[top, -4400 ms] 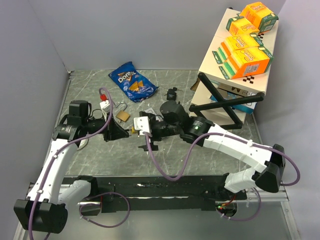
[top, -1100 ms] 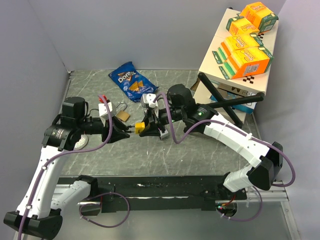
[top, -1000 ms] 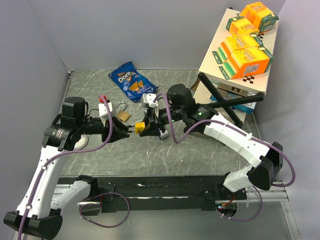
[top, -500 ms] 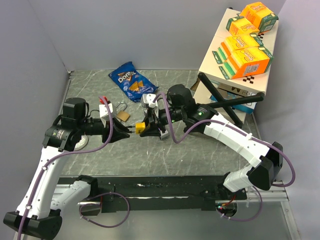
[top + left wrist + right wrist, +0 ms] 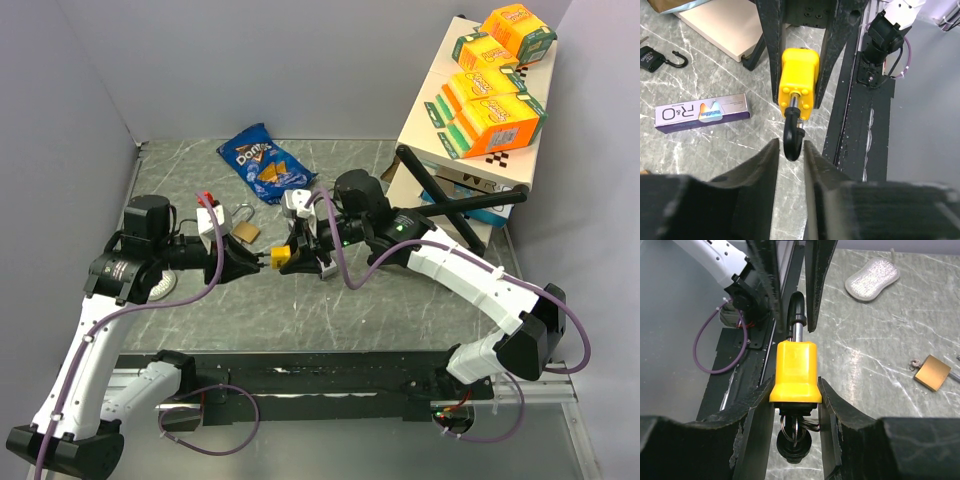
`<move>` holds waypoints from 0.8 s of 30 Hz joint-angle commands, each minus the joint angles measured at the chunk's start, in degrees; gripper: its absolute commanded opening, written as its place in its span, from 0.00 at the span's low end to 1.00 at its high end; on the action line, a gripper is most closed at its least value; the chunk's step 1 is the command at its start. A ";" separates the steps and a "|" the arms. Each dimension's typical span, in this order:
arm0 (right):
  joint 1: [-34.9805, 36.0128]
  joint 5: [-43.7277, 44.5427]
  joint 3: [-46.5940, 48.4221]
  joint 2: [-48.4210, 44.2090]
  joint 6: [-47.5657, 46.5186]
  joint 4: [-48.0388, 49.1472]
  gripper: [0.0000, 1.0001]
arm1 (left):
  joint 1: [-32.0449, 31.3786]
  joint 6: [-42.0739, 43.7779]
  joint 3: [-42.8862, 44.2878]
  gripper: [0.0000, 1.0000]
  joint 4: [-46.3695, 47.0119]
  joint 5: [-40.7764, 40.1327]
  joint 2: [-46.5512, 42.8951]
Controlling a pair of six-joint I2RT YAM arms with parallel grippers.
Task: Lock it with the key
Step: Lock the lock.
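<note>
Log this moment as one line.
right gripper: shut on yellow padlock | left gripper: jaws either side of shackle, contact unclear | key: at padlock base

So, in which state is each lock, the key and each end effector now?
yellow padlock: clamped in the right end effector, shackle sticking out.
key: at its keyhole end, apparently inserted.
left end effector: narrowly open around the shackle, contact unclear.
brass padlock: lying on the table, shackle open.
black padlock: lying on the table, shackle open.
</note>
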 commanded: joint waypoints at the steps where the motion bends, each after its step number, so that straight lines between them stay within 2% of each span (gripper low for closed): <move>1: 0.70 -1.16 1.98 0.46 -1.26 2.32 0.00 | -0.30 0.99 0.04 0.26 1.55 1.42 -0.19; 8: 0.88 -1.94 2.60 1.43 0.50 3.10 0.00 | -0.39 0.56 -0.40 0.01 1.72 2.74 0.26; 15: 1.23 -4.32 4.97 3.89 1.82 3.37 0.00 | -1.53 -5.23 -2.85 0.01 7.78 2.22 0.08; 24: 1.93 -7.48 7.34 6.35 1.64 3.72 0.00 | -4.17 -8.49 -5.93 0.01 14.98 0.81 1.40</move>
